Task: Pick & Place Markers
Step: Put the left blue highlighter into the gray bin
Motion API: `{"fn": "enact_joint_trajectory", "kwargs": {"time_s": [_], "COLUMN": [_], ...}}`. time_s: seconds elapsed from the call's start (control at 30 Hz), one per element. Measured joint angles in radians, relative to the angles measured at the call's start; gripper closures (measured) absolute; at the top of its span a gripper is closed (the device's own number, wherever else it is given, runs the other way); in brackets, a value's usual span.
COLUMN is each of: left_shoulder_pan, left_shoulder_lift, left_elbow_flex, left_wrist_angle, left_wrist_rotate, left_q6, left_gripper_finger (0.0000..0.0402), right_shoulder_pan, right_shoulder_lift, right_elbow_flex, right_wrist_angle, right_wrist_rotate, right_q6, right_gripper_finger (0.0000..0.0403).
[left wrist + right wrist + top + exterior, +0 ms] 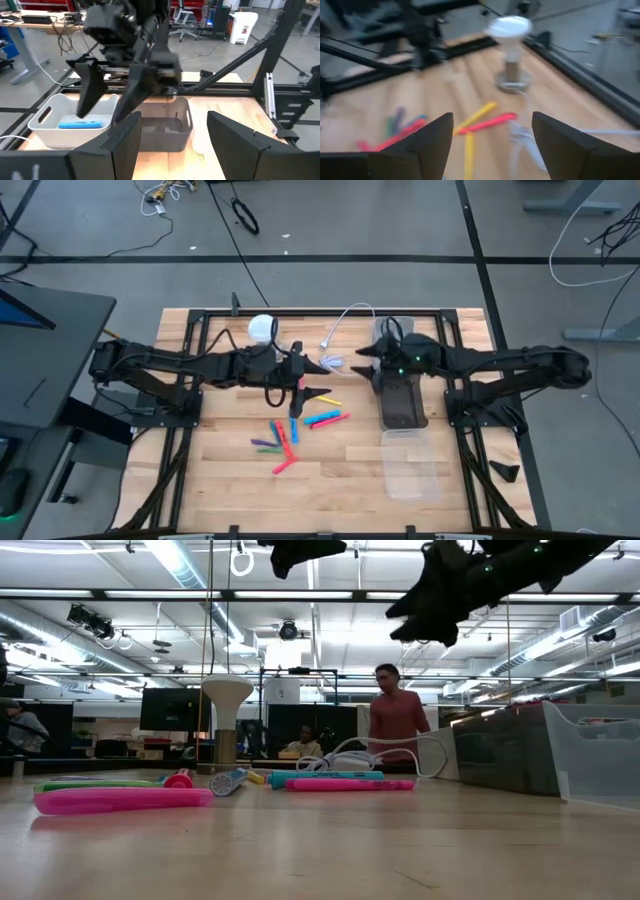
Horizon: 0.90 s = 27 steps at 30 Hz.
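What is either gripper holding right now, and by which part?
Nothing. The left gripper and the right gripper are both open and empty above the table; the markers lie loose on it.

Markers [290,432] in red, pink, blue, yellow, green and purple lie flat and scattered across the middle of the wooden table; one blue marker [81,123] lies apart inside a white bin.

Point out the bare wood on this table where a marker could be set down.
Bare patches: the near-left corner, left of the markers; the strip between the markers and the clear bin. Crowded: the centre under the left gripper, and the far edge with lamp, white cable and white bin.
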Motion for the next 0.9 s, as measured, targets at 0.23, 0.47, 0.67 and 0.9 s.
{"fn": "enact_joint_trajectory", "kwargs": {"time_s": [0.23,0.47,0.67,0.9], "left_shoulder_pan": [-0.058,-0.112,-0.151,-0.175], "left_shoulder_lift": [0.0,0.0,0.0,0.0], "left_elbow_flex": [0.0,0.0,0.0,0.0], "left_wrist_angle": [-0.065,-0.197,-0.324,-0.531], "left_wrist_rotate": [-0.045,-0.145,-0.146,-0.145], "left_q6": [-0.002,-0.087,-0.218,-0.448], "left_gripper_finger": [0.0168,0.0168,0.0168,0.0168], "right_shoulder_pan": [0.138,0.242,0.291,0.313], "right_shoulder_lift": [0.0,0.0,0.0,0.0], "right_elbow_flex": [-0.004,-0.004,-0.004,-0.004], "right_wrist_angle": [0.083,0.085,0.092,0.096], "right_wrist_rotate": [0.0,0.0,0.0,0.0], "right_q6": [-0.009,-0.047,-0.05,-0.058], "right_gripper_finger": [0.013,0.013,0.013,0.013]}}
